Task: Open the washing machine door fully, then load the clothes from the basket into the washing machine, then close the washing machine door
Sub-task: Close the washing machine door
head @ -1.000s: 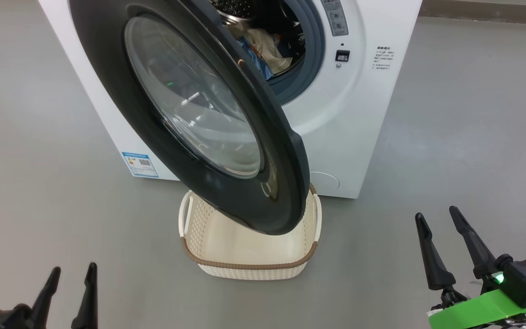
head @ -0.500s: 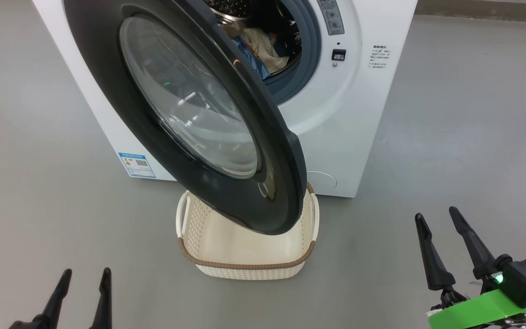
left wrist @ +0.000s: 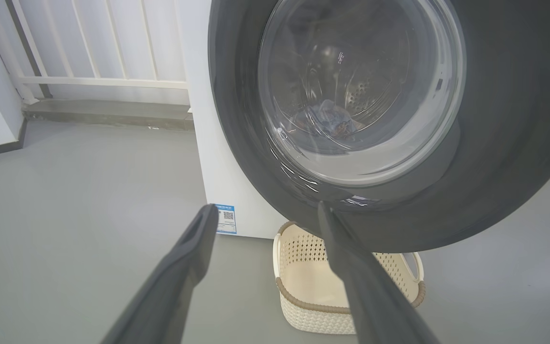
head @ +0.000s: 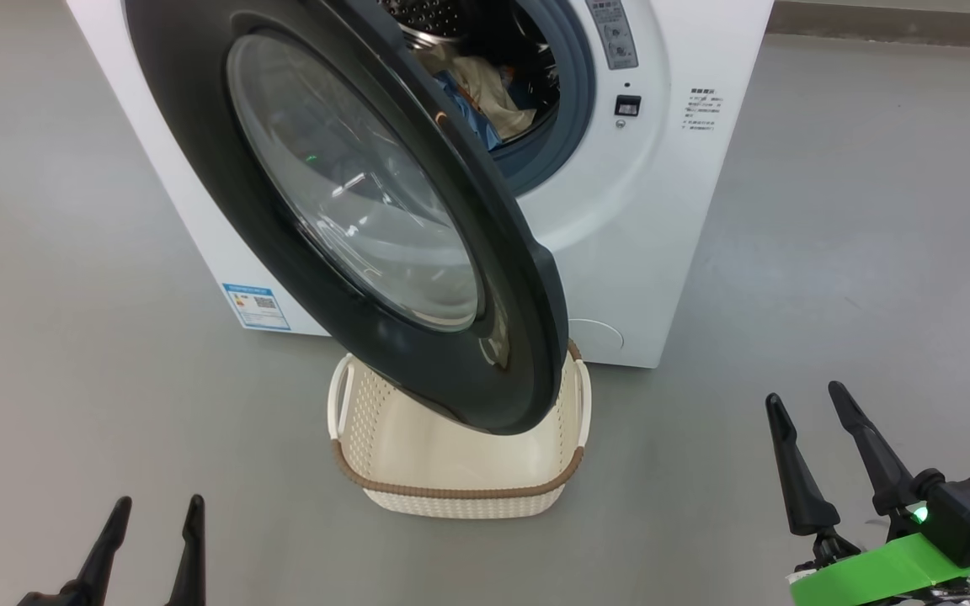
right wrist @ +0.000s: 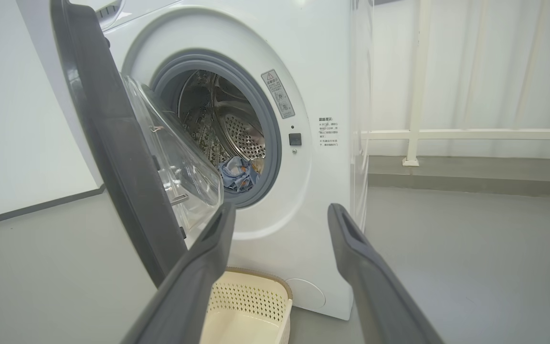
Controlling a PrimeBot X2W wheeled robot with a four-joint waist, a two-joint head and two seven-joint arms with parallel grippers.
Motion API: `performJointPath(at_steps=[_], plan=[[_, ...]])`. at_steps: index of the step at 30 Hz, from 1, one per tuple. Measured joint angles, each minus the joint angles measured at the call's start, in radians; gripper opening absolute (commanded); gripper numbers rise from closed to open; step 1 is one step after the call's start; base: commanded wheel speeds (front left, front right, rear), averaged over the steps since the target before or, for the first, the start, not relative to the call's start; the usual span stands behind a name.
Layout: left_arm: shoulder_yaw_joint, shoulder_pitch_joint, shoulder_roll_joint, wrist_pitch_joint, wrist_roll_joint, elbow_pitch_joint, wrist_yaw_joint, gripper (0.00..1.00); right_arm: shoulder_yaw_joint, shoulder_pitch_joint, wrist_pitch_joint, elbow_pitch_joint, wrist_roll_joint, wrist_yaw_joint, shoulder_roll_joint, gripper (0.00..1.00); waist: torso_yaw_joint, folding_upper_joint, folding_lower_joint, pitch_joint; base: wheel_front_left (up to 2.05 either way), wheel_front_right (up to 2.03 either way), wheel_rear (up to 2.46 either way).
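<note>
The white washing machine stands ahead with its black, glass-centred door swung partway out, its lower edge hanging over the basket. Nothing lies in the cream basket. The clothes, blue and cream, rest inside the steel drum; the right wrist view shows them low in the drum mouth. My left gripper is open at the lower left, well short of the door. My right gripper is open at the lower right, off to the side of the machine. Both are empty.
Grey floor surrounds the machine. A blue label sticker marks its lower left corner. A white railing on a low step runs behind, also to the right. Green tape wraps my right wrist.
My left gripper came slightly up and to the right in the head view, then stayed. The whole picture shifted a little. Door, basket and right gripper stand as before.
</note>
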Motion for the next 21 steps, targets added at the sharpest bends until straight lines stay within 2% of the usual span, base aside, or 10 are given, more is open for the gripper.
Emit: performJointPath(at_steps=[5, 6, 7, 9, 21], plan=[[-0.001, 0.0, -0.001, 0.0, 0.0, 0.0, 0.0, 1.0, 0.001, -0.001, 0.0, 0.017, 0.0, 0.0, 0.0, 1.0, 0.005, 0.0, 0.0, 0.002, 0.0, 0.0, 0.0], [-0.001, 0.0, -0.002, 0.0, 0.0, 0.0, 0.0, 1.0, 0.002, -0.002, 0.0, 0.024, 0.001, 0.0, 0.0, 0.8, 0.007, 0.0, 0.0, 0.002, 0.0, 0.0, 0.0], [-0.001, 0.0, -0.003, 0.0, 0.0, 0.0, 0.0, 1.0, 0.006, -0.004, 0.0, 0.031, 0.001, 0.0, 0.0, 0.42, 0.008, 0.0, -0.0001, 0.003, 0.0, 0.0, 0.0], [-0.003, 0.0, -0.006, 0.0, 0.0, 0.0, 0.0, 1.0, 0.011, -0.018, 0.0, 0.049, 0.002, 0.0, 0.0, 0.0, 0.012, 0.0, 0.0, 0.004, 0.0, 0.0, 0.0], [-0.011, -0.001, -0.017, 0.0, -0.001, 0.0, 0.0, 1.0, 0.057, -0.216, 0.0, 0.084, 0.01, 0.0, -0.016, 0.0, 0.041, 0.0, 0.0, -0.001, 0.0, 0.0, 0.0]])
